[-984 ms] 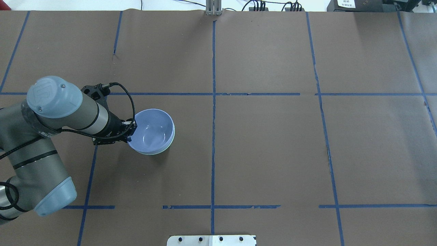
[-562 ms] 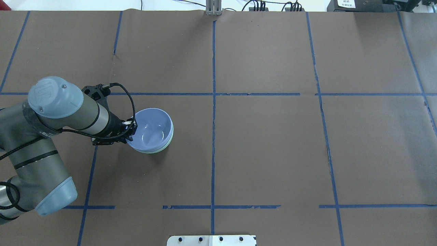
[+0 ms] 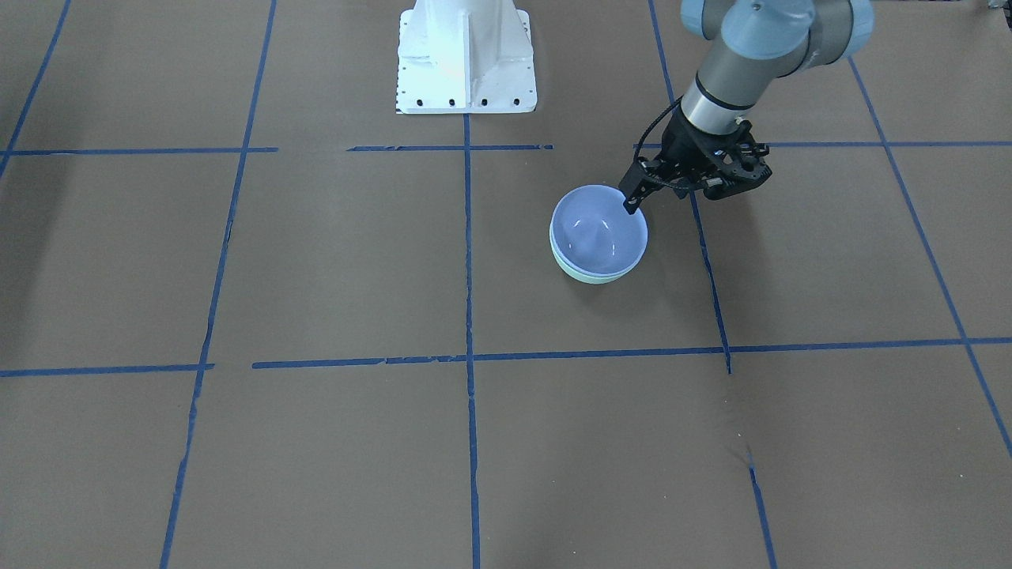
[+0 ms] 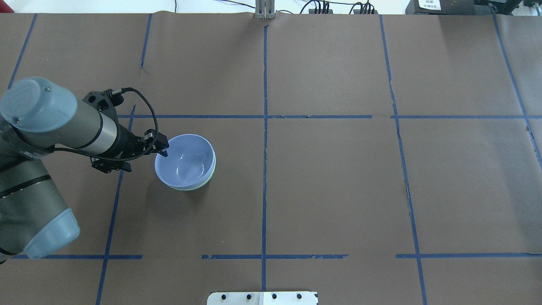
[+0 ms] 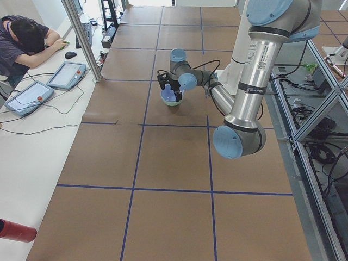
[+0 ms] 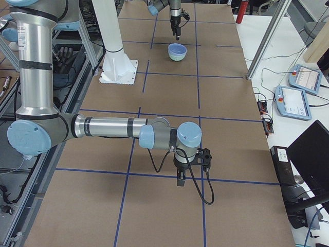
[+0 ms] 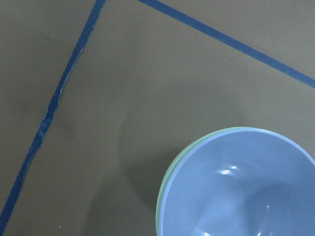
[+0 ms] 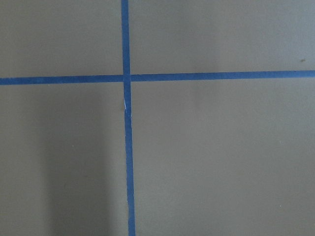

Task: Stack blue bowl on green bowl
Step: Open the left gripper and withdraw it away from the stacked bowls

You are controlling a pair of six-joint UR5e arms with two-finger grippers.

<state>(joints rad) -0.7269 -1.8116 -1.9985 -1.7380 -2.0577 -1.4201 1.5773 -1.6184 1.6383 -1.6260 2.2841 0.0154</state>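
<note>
The blue bowl (image 4: 185,161) sits nested inside the green bowl (image 4: 213,169) on the table's left half; only a thin mint rim shows under it. Both bowls also show in the front-facing view, the blue bowl (image 3: 598,231) above the green bowl (image 3: 593,276), and in the left wrist view, the blue bowl (image 7: 241,187) inside the green bowl (image 7: 161,209). My left gripper (image 4: 163,149) hangs just beside the blue bowl's left rim, raised, open and holding nothing. My right gripper (image 6: 181,180) points down at bare table far from the bowls; it is open.
Blue tape lines (image 4: 264,127) divide the brown table cover. The white robot base (image 3: 465,55) stands at the robot's side of the table. An operator (image 5: 24,41) with tablets sits off the far edge.
My left gripper has let go of the blue bowl's rim and drawn back to the left and up. The blue bowl has settled level into the green bowl.
</note>
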